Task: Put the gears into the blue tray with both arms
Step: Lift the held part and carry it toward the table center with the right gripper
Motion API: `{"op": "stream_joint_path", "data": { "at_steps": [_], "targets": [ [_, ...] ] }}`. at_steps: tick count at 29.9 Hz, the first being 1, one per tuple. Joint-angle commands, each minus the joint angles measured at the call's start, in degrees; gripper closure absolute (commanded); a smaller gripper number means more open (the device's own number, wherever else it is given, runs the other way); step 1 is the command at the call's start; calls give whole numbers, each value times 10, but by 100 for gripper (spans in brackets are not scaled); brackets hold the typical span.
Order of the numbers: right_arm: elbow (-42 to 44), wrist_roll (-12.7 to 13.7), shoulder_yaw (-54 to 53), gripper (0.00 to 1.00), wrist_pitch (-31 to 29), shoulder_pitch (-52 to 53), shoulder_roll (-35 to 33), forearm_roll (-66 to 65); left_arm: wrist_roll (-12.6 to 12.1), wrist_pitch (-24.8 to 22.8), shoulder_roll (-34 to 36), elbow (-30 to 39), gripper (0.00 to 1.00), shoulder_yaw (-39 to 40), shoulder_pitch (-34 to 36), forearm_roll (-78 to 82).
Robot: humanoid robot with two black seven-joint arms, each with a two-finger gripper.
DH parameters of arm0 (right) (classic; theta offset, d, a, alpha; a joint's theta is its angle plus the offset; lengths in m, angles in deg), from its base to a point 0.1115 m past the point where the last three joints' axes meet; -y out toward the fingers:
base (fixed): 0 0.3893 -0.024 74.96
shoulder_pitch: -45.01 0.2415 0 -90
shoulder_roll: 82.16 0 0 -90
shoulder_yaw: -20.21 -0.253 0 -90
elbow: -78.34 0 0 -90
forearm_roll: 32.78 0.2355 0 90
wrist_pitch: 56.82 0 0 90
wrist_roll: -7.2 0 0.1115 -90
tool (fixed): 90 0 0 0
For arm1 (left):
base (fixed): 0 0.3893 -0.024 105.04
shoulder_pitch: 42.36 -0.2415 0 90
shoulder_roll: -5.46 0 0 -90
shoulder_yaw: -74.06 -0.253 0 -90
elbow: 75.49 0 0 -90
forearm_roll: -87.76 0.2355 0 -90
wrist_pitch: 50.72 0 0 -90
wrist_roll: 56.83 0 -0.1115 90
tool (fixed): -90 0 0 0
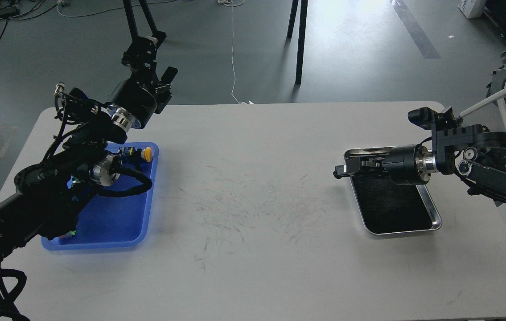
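The blue tray (110,218) lies at the table's left, partly under my left arm. My left gripper (145,52) hangs beyond the table's far edge, above and behind that tray; it is dark and its fingers cannot be told apart. My right gripper (340,171) points left, low over the table just past the left rim of the steel tray (433,221). Its fingers are pressed together, and anything between them is too small to see. No gears can be made out on the steel tray's dark bottom.
A small yellow-capped part (147,154) and other small coloured pieces sit at the blue tray's far end. The white table (253,249) shows scuff marks in its middle. Black stand legs (299,40) rise on the floor behind the table.
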Motion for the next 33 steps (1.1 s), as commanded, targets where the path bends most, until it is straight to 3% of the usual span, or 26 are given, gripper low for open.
{"op": "stream_joint_path", "data": {
  "at_steps": [1, 33],
  "targets": [
    [-1, 0, 1, 78, 0, -2, 16, 3, 0, 0, 1, -1, 2, 0, 0, 0],
    [9, 0, 8, 78, 0, -4, 140, 2, 0, 1, 4, -2, 2, 1, -5, 0]
  ]
}}
